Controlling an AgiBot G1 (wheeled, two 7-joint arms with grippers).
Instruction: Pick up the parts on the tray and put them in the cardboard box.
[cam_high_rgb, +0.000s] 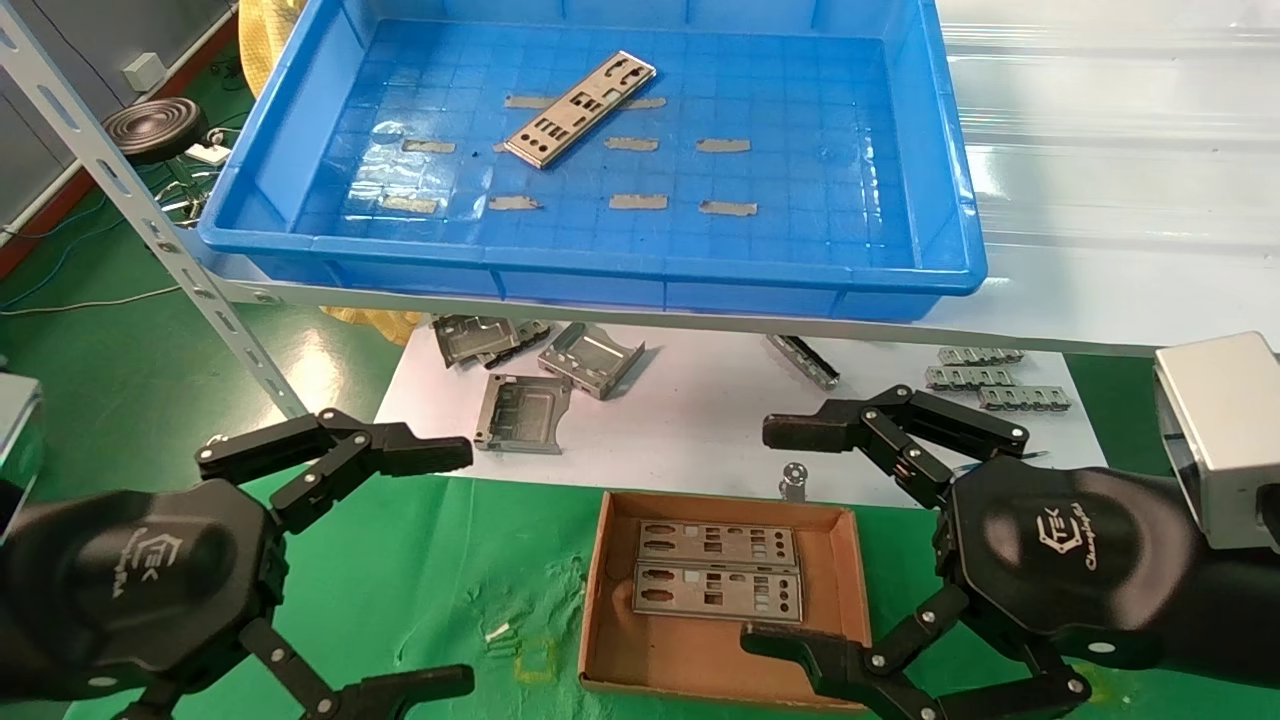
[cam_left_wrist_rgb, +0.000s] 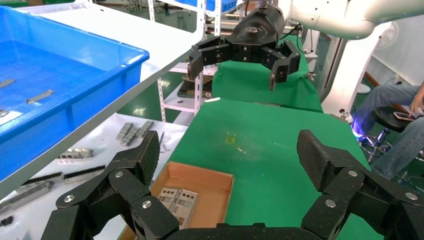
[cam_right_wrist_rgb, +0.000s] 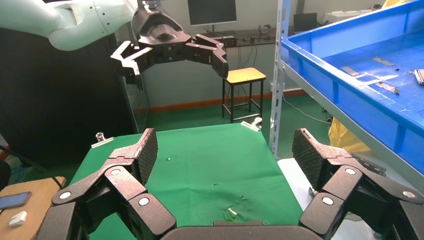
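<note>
I count two punched silver-grey metal plates (cam_high_rgb: 718, 578) already in the small brown cardboard box (cam_high_rgb: 610, 620), one plate (cam_high_rgb: 580, 108) left in the bright-blue plastic tray (cam_high_rgb: 600, 270), with my left gripper (cam_high_rgb: 440, 570) and right gripper (cam_high_rgb: 790, 535) both spread wide and empty beside the box.

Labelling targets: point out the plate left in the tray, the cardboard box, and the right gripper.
plate (cam_high_rgb: 580, 109): head view, middle of its punched face.
cardboard box (cam_high_rgb: 597, 590): head view, left wall.
right gripper (cam_high_rgb: 780, 535): head view, midway between the open jaws.

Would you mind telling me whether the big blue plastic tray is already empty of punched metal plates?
No, one silver-grey punched metal plate still lies slanted on the grid floor of the blue plastic tray, among the grey tape strips.
</note>
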